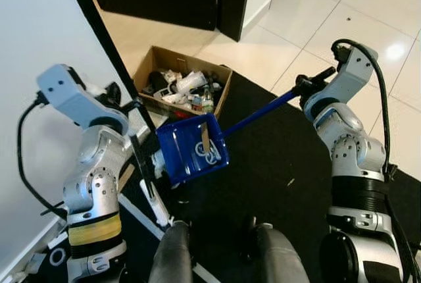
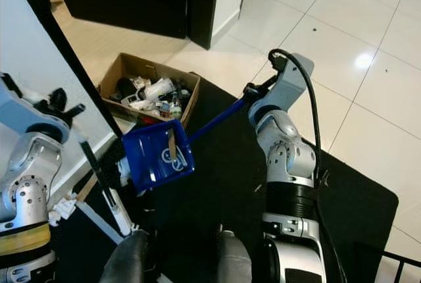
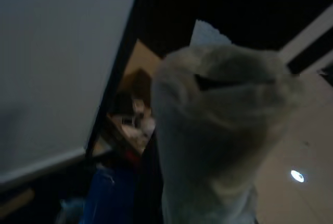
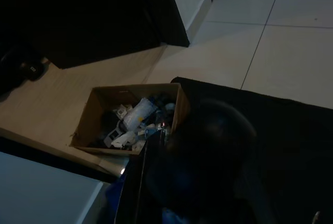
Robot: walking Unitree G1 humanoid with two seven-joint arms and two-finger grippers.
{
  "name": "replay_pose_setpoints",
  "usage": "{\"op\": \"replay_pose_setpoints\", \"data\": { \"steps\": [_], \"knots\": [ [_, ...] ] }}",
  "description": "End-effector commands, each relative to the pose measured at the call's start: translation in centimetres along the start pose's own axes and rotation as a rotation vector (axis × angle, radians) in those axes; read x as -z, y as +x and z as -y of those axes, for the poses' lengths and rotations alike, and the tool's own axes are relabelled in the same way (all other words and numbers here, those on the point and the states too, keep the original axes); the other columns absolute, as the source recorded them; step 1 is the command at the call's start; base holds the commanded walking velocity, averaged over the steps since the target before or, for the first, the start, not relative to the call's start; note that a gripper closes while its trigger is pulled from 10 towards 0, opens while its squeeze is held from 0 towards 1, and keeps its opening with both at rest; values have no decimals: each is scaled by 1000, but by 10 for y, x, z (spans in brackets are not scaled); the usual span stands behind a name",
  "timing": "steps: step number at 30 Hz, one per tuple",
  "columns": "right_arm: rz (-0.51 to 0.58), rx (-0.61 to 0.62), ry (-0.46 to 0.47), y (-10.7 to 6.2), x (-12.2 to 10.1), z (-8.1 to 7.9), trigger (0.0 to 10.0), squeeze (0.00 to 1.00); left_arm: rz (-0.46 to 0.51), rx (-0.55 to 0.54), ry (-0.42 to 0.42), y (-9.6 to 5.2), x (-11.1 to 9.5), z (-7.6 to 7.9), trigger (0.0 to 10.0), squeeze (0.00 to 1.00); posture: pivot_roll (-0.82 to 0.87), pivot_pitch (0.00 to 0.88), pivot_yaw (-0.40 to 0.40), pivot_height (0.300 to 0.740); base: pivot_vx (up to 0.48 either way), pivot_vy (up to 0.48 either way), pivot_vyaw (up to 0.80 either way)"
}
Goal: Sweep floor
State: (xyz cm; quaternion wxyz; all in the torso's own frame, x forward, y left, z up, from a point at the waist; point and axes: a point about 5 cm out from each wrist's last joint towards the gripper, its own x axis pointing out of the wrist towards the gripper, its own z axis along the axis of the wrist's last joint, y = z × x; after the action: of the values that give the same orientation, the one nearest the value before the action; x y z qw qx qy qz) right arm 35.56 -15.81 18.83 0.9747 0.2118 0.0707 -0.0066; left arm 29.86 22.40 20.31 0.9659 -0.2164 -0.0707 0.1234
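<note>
Left gripper (image 1: 135,108): raised at the wall side, fingers closed round the black broom handle (image 1: 105,36), which runs down towards the robot's legs; broom foot down by the robot's legs, its white lower shaft (image 1: 154,204) visible.
Cardboard box (image 1: 220,95): on the pale floor at the edge of the black mat (image 1: 276,158), open-topped, already holding mixed rubbish.
Blue dustpan (image 1: 181,154): held off the floor, just short of the box's near wall, pan tilted; contents are a slim brown stick and a pale looped scrap.
Dustpan handle (image 1: 256,113): long blue rod slanting up to the right.
Right gripper (image 1: 309,84): clamped on the far end of the blue rod, arm bent high above the mat.
Tiled floor (image 1: 368,6): glossy, beyond the mat; one small fleck lies on the mat.
Step in hand, judged: carrying collected sweepings to the box.
Next move, judged: push the pan forward over the box rim, then tip it so the load slides in, without spilling short.
</note>
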Motion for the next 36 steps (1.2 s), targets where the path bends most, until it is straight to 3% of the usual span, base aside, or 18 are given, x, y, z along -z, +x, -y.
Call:
{"op": "replay_pose_setpoints", "data": {
  "steps": [1,6,12,14,17,21,29,36],
  "knots": [
    [36,-21,23,-1,-10,-4,10000,0,87,-10,30,0,-12,-1,10000,0,20,83,-8,740,0,0,0],
    [91,-27,-5,-1,-21,-7,10000,0,86,-45,31,0,-7,-6,10000,0,14,75,-3,740,73,0,0],
    [147,-54,-40,-1,-29,-15,10000,0,63,22,46,-3,1,3,10000,0,24,71,0,740,0,0,0],
    [163,-62,-48,0,-31,-19,10000,0,90,101,88,-4,-4,14,10000,0,26,67,0,740,0,0,0],
    [168,-65,-43,1,-33,-21,10000,0,106,136,168,-4,-6,20,10000,0,26,67,-2,740,0,0,0],
    [169,-65,-44,1,-34,-20,10000,0,113,135,226,-2,-5,20,10000,0,25,67,-4,740,0,0,0],
    [164,-69,-49,1,-32,-22,10000,0,104,103,248,0,0,17,10000,0,25,72,-6,740,0,0,0],
    [168,-77,-51,2,-33,-24,10000,0,103,104,260,1,3,17,10000,0,24,73,-9,740,92,-380,0]
  ]
}}
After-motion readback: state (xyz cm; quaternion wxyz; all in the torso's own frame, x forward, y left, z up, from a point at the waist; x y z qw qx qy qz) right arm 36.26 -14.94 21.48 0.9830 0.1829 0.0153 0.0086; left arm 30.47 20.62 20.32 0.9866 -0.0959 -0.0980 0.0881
